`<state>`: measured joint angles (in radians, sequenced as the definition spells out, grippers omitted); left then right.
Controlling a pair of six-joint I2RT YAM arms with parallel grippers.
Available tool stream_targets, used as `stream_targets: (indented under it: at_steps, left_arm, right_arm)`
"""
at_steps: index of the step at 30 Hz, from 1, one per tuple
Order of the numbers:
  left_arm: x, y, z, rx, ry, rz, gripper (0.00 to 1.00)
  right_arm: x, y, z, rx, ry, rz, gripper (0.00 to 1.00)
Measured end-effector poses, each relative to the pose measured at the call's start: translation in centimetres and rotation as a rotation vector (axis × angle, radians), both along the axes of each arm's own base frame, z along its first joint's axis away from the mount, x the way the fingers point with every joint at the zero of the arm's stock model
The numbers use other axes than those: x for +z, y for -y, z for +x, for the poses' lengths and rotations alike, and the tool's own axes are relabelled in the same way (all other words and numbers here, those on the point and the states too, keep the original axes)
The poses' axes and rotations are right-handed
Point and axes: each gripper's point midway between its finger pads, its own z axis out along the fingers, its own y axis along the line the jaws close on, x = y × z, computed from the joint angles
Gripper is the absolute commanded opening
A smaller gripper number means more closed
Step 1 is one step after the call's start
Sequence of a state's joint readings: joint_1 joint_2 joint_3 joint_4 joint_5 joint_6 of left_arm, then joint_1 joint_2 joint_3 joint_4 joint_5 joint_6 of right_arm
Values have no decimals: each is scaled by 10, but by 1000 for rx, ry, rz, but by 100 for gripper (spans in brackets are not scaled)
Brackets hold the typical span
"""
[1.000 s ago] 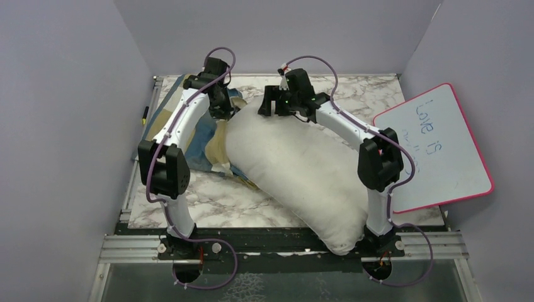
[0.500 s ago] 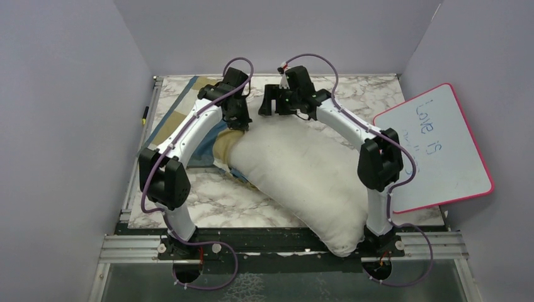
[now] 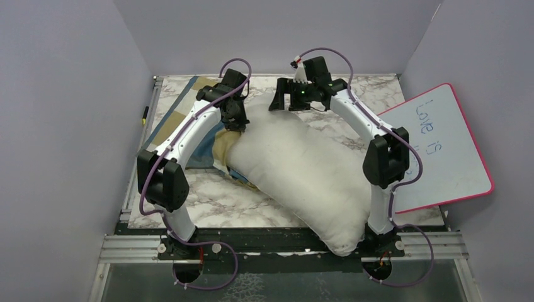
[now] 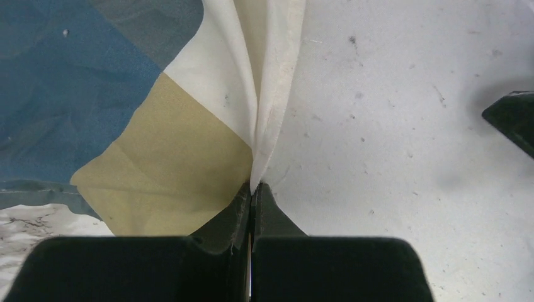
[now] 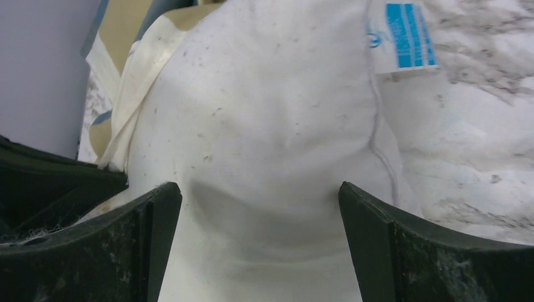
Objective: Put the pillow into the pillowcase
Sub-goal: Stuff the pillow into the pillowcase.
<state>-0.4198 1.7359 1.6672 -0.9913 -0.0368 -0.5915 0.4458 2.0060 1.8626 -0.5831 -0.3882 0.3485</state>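
Pillow [image 3: 296, 170], top view: I see it lying slantwise across the table [image 3: 208, 201], near end by the right arm's base, far-left end at the mouth of the pillowcase [image 3: 204, 154]; most of it is outside
Pillowcase, top view: spread flat at the far left, partly under the left arm
Left gripper [image 3: 235, 121], top view: down at the seam where case meets pillow; I cannot tell its fingers from here
Right gripper [image 3: 278, 102], top view: above the pillow's far edge, fingers apart
Whiteboard [image 3: 441, 151], top view: leaning at the right, well apart from the work
Left gripper [image 4: 253, 192], left wrist: fingers pressed together, pinching a cream fold of the pillowcase [image 4: 157, 163] hem; the pillow [image 4: 403, 126] fills the right side
Right gripper [image 5: 255, 207], right wrist: fingers spread wide, straddling a bulge of the pillow [image 5: 271, 113] and holding nothing; a blue label [image 5: 403, 38] is sewn at its seam, and the cream pillowcase [image 5: 135, 94] hem lies over its left shoulder
Handling, pillow: I judge it light, bulky and very soft; it will squash and spring back, so I would take a corner or seam edge
Handling, pillowcase: thin and limp, likely to slip; best held at the hem, as now
Count: one pillow, one pillowcase, two grippers, one whiteboard, one label
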Motion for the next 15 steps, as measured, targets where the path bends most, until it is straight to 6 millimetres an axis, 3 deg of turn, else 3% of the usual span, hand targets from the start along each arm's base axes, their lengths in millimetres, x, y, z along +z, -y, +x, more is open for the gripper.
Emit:
stream_targets:
  at_steps: [1,2,5,6,8,10,15]
  left_arm:
    - [-1,-1,0,2,-1,3,0]
    - [-2,-2,0,3,-3,5,0]
    - [-6,-4,-2,7,-12,16,0]
    - [-8,-5,-3,9,-15,21,0]
    - [-9,-7,-2,14,-16,25,0]
    - [-9,-9,-1,21,-15,27,0]
    - [-8,-12,3,30,-5,24,0]
  right_arm:
    - [-3,-3,-2,20,-12,11,96]
    - [-5,-8,-4,45,-22,24,85]
    - [-14,-26,-3,127,-51,70,15]
    - [-17,-29,-3,148,-58,78,4]
    - [-22,-35,-7,169,-100,100,0]
    - [-14,-35,-10,173,-132,107,0]
    - [50,-38,-18,179,-135,152,0]
